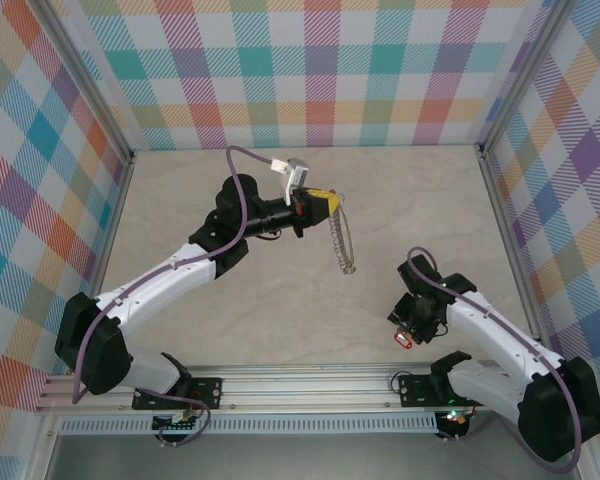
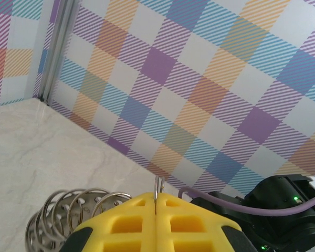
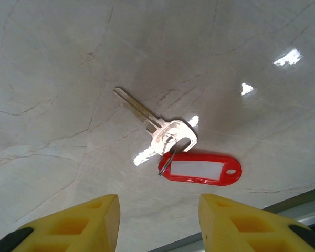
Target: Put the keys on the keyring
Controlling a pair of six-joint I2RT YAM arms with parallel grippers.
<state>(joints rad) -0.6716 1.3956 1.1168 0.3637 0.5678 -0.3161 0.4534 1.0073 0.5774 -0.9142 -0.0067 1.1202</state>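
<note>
Hovering over the table (image 3: 52,63), the right tool (image 3: 158,215) stands partly open with nothing between its pads.

- Key (image 3: 156,125) lies flat on the table just ahead of the open jaws. Its silver blade angles away to the tool's left.
- A small wire loop (image 3: 165,163) joins the key's head to a red tag (image 3: 202,170), which lies off to the tool's right.
- Step in hand, as I read it: picking up the key.
- To do it well, come straight down with the pads either side of the key's head, not the tag. Leave the wire loop free for threading. A thin key on smooth stone will likely skate, so close slowly with the pads low.

Farther off, the left tool (image 2: 155,203) is closed tight on the keyring (image 2: 68,212) and holds it clear of the table. The fringe of loops hangs to one side of its pads. The ring is well apart from the key, so the carry needs a firm grip.
</note>
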